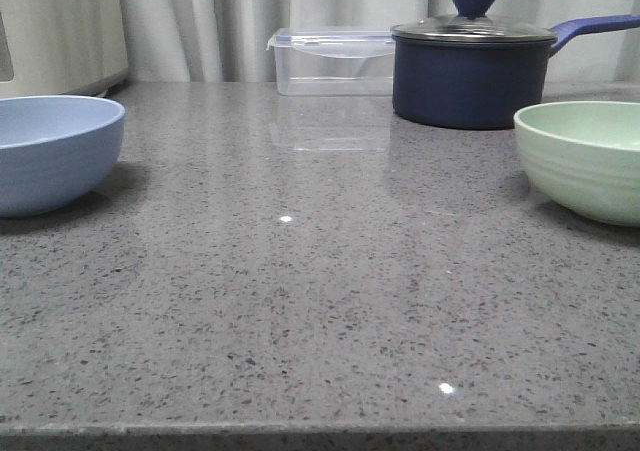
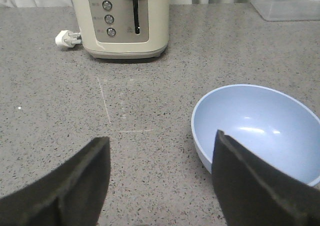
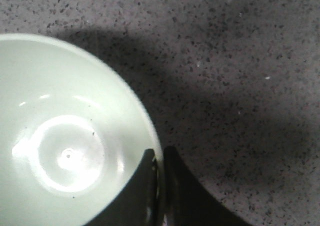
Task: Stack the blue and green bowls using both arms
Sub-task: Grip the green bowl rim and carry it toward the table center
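Note:
The blue bowl [image 1: 50,151] sits on the counter at the far left; it also shows in the left wrist view [image 2: 257,128]. My left gripper [image 2: 160,143] is open and empty, one finger [image 2: 250,181] over the bowl's near rim, the other [image 2: 75,183] over bare counter. The green bowl [image 1: 585,156] stands at the far right. In the right wrist view my right gripper [image 3: 159,156] is shut on the green bowl's [image 3: 65,136] rim, one finger inside, one outside. Neither gripper shows in the front view.
A dark navy lidded saucepan [image 1: 470,66] and a clear plastic box [image 1: 335,61] stand at the back. A cream toaster [image 2: 122,18] with its plug [image 2: 65,38] stands behind the blue bowl; it also shows in the front view [image 1: 60,31]. The counter's front edge [image 1: 320,433] is near.

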Available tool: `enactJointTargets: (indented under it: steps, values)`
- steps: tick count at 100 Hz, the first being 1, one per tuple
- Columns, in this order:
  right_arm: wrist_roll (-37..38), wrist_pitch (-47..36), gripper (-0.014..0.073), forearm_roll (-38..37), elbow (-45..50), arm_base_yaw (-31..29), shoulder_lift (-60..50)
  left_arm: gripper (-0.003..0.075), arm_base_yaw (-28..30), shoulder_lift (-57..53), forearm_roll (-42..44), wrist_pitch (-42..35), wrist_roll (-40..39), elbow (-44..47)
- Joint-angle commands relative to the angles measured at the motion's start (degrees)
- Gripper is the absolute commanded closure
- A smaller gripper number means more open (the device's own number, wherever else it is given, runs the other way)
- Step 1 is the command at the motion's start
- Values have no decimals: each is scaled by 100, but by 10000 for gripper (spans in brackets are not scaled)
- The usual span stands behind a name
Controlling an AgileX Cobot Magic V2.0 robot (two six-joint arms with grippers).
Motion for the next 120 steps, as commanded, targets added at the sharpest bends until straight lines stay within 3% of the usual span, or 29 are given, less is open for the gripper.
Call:
enactJointTargets:
  steps: [1, 59, 102, 109, 120]
  values:
    - [-144, 24, 673, 96, -423, 167, -158, 283, -2, 48, -8, -429, 0, -197]
    - [-182, -329, 673, 681, -1611, 2022, 845, 283, -2, 48, -8, -429, 0, -197]
    - [-182, -1142, 671, 745, -1650, 2505, 1283, 283, -2, 48, -8, -429, 0, -197]
    - [-182, -1149, 652, 745, -1650, 2505, 1290, 283, -2, 48, -8, -429, 0, -197]
    - [-182, -1155, 540, 745, -1650, 2505, 1290, 283, -2, 48, -8, -429, 0, -197]
